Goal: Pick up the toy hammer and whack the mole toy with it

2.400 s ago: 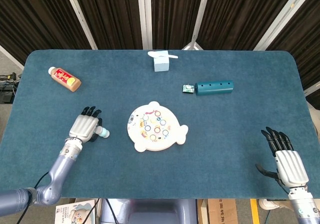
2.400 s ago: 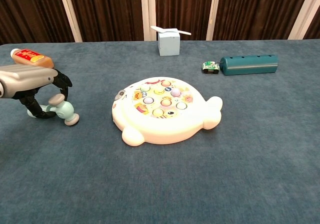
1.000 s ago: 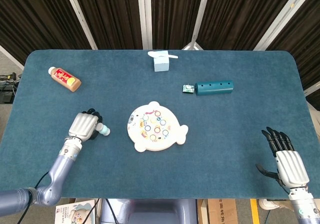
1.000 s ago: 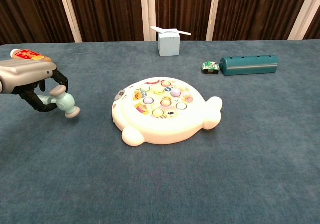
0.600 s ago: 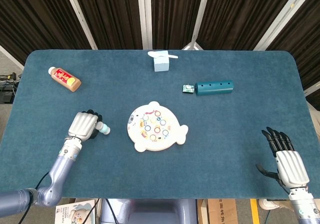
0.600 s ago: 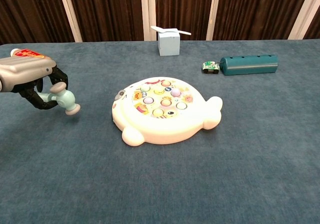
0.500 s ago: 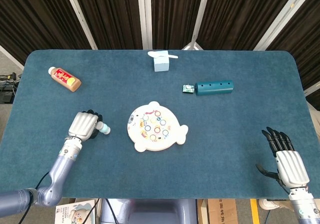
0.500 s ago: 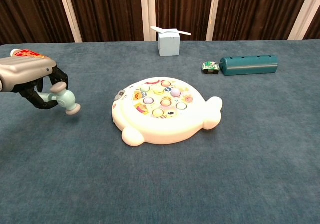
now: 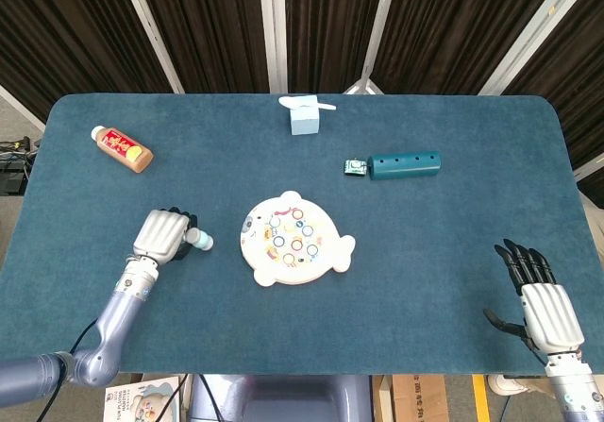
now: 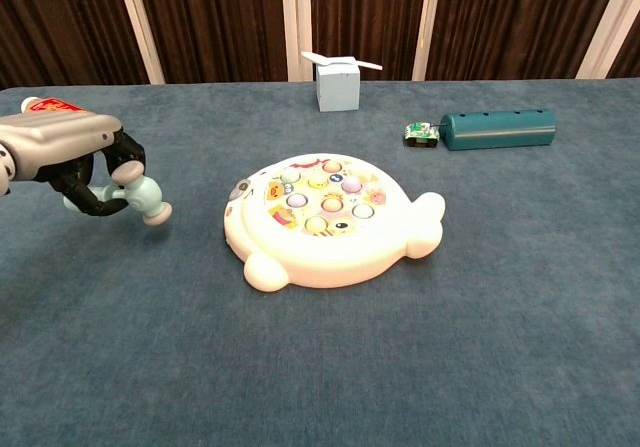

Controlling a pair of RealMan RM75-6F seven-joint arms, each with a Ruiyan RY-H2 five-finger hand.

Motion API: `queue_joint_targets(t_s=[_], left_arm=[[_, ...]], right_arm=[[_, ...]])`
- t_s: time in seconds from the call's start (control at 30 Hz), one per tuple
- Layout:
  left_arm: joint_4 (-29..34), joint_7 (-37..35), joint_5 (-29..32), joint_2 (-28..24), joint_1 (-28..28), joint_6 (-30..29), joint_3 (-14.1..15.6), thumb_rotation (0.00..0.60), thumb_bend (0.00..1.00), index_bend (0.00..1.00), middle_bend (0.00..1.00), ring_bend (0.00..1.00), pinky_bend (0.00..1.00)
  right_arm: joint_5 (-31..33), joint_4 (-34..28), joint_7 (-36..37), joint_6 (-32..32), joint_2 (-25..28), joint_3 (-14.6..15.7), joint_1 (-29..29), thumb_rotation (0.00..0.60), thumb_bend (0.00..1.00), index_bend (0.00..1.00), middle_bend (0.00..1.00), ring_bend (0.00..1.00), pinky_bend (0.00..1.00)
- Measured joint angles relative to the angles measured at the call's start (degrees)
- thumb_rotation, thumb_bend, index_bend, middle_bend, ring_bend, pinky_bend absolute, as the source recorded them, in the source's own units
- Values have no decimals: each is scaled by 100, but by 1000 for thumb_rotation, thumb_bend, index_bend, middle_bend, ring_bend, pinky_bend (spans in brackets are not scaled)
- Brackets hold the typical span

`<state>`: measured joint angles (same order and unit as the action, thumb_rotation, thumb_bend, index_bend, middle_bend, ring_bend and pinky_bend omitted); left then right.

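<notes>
The pick-up part of the task looks done. The left robot hand [image 10: 75, 162], at the left edge of the chest view, has its dark fingers curled around the handle of the toy hammer [image 10: 140, 199], and the mint-green head with its pinkish ends pokes out to the right of the fist. In the chest view the hammer appears to hang clear of the blue bench [image 10: 420, 347], though the gap beneath it is hard to judge. In the head view the same fist sits left of centre, with the hammer's tip showing just beside it.

The whack itself is not yet done. The mole toy [image 10: 330, 222], a white fish-shaped board with coloured buttons on top, lies in the middle of the frame, apart from the hammer, to its right. What remains, judging from this layout, is to carry the hammer rightward over the board and bring its head down on a button.

The right robot hand [image 9: 545, 304] rests at the lower right of the head view, fingers spread and holding nothing.
</notes>
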<state>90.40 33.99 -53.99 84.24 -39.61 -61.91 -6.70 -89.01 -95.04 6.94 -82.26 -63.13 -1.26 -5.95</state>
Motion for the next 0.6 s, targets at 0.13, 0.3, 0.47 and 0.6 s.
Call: queue_joint_targets(t_s=[0.13, 0.3, 0.47, 0.6], left_arm=[[85, -31, -35, -57, -43, 35, -57, 600, 620, 668, 514, 360, 456], [325, -12, -53, -206, -145, 66, -191, 600, 620, 673, 516, 366, 456], [647, 172, 59, -395, -340, 114, -399, 600, 620, 674, 517, 369, 456], [832, 392, 330, -476, -536, 150, -579, 600, 620, 673, 516, 369, 456]], right_arm=[[23, -5, 3, 17, -3, -4, -3, 600, 212, 0, 0, 0, 0], [70, -17, 4, 50, -6, -16, -11, 600, 212, 0, 0, 0, 0], [113, -38, 14, 87, -7, -27, -21, 600, 212, 0, 0, 0, 0], [145, -52, 29, 117, -3, -35, -30, 600, 212, 0, 0, 0, 0]])
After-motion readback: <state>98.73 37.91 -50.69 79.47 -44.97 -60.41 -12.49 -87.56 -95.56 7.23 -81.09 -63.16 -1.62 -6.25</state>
